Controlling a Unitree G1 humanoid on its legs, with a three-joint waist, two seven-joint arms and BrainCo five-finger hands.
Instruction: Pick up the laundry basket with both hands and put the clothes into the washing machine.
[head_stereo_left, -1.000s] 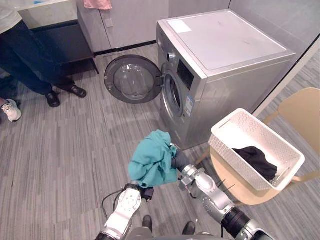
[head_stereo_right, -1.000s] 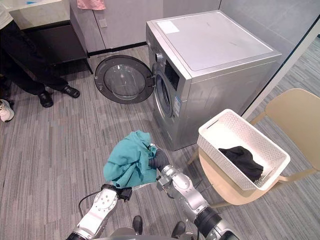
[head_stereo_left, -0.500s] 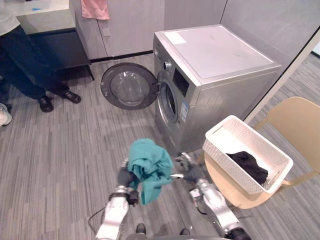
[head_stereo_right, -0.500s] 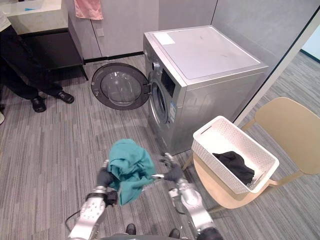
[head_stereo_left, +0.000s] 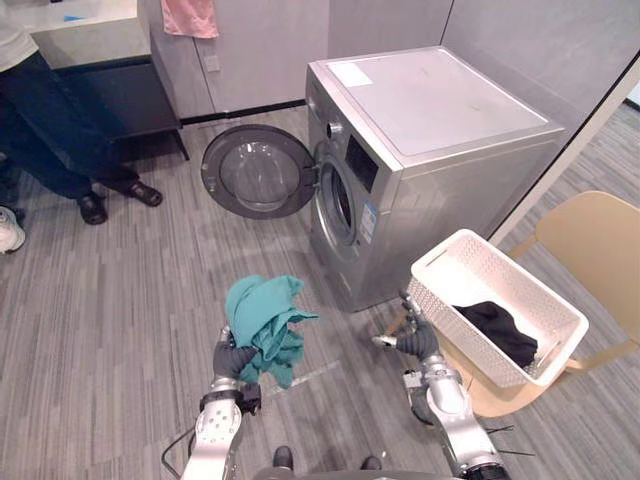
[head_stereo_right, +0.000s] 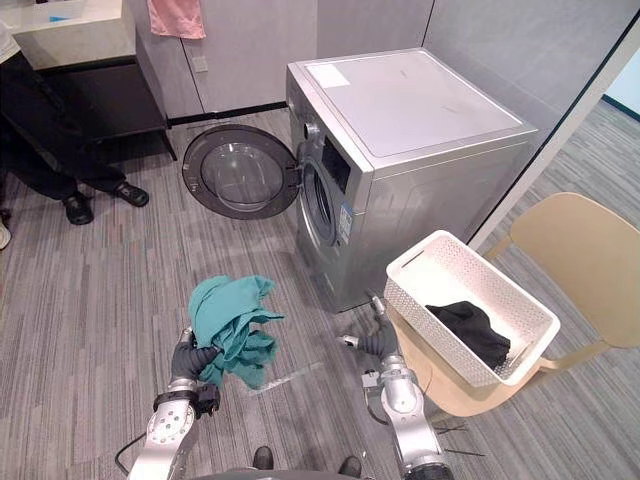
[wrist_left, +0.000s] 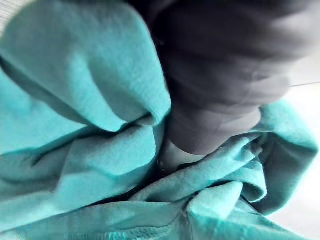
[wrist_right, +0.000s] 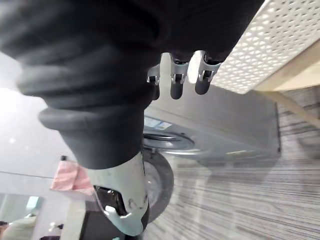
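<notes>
Teal cloth (head_stereo_left: 262, 322) is bunching above the left hand (head_stereo_left: 233, 358), clear of the floor (head_stereo_left: 120, 300); how that hand is gripping it I cannot tell. Right hand (head_stereo_left: 417, 341) is hovering, fingers (wrist_right: 176, 75) relaxed and holding nothing, just beside the white basket (head_stereo_left: 455, 247) on the chair (head_stereo_left: 600, 235). Loading is under way, I judge: the cloth needs carrying toward one o'clock into the washing machine (head_stereo_left: 440, 100), its door (head_stereo_left: 258, 172) standing wide at twelve. A black garment (head_stereo_left: 497, 328) is waiting in the basket. Grey striped flooring is running throughout; a person (head_stereo_left: 50, 130) is standing at ten o'clock.
</notes>
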